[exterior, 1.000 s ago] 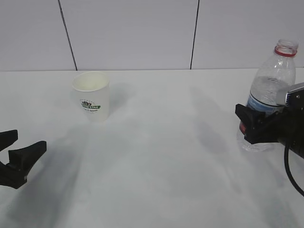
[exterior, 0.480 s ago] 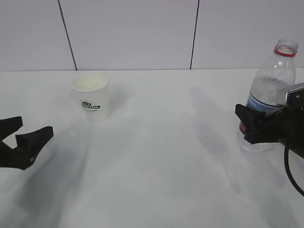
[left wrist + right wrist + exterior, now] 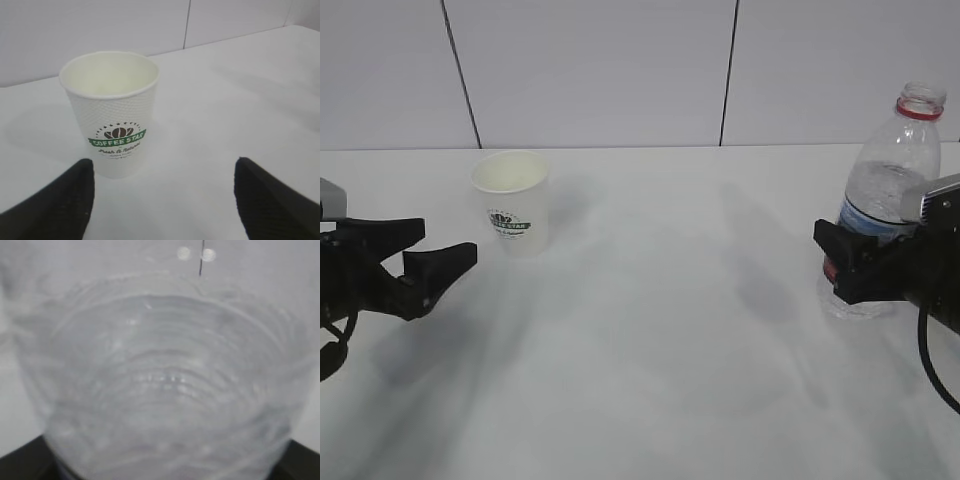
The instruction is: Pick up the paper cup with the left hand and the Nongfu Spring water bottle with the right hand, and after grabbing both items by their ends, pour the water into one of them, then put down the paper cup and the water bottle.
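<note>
Since a second ago, my left claw (image 3: 432, 252) has slid toward the paper cup (image 3: 511, 200), jaws apart, while my right claw (image 3: 840, 262) stays clamped on the Nongfu Spring water bottle (image 3: 890, 180). Drifting off-centre, I'd likely topple the cup across the tabletop (image 3: 650, 350).

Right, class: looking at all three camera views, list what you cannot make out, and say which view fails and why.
- Water bottle label: exterior view, covered by the right gripper.
- Bottle in the right wrist view: too close and blurred; no label or water level readable.
- Right gripper's contact with the bottle: its far side is hidden.
- Paper cup bottom inside: hidden by its wall in the left wrist view.
- Left gripper: its arm is cut off by the exterior view's left edge.
</note>
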